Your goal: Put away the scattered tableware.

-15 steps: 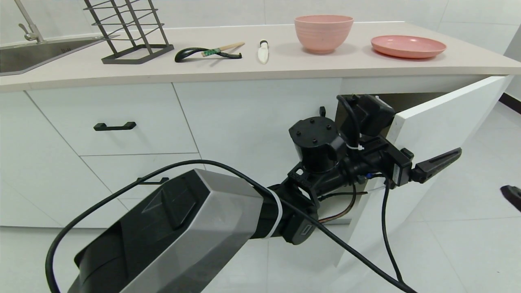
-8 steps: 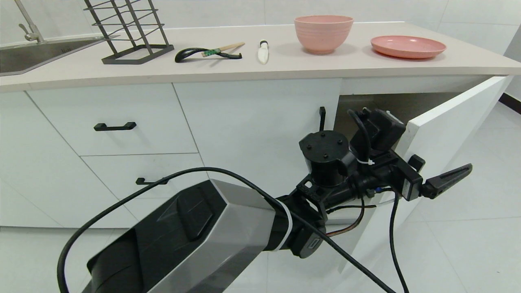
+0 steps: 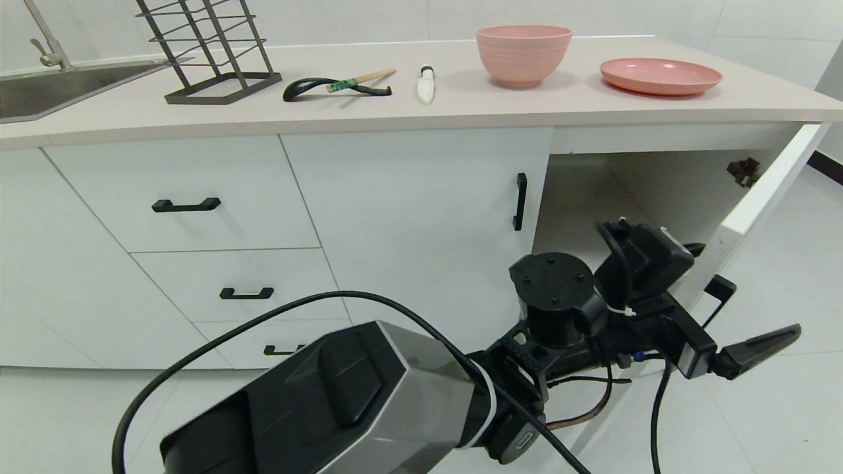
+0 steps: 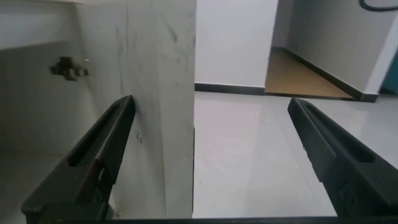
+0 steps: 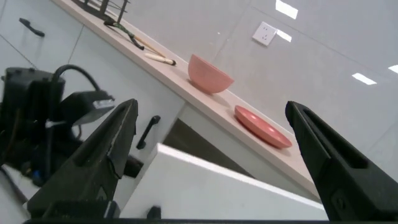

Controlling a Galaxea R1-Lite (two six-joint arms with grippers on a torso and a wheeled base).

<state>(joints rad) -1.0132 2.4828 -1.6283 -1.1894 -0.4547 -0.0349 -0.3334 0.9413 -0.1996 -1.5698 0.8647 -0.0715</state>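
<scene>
The opening step was still under way: the cabinet door (image 3: 764, 191) stood partly open, its edge straddled, ungripped, by the wide-spread, empty left gripper (image 4: 211, 106). The bowl (image 3: 523, 52) and plate (image 3: 660, 74) were seen on the countertop (image 3: 461, 108); one would need to be grasped next.

Edges cut off the sink (image 3: 62, 84) and dish rack (image 3: 209, 49).

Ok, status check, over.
Left pincer open, straddling door edge. Right pincer open, empty. Bowl, plate, spoon on counter.
</scene>
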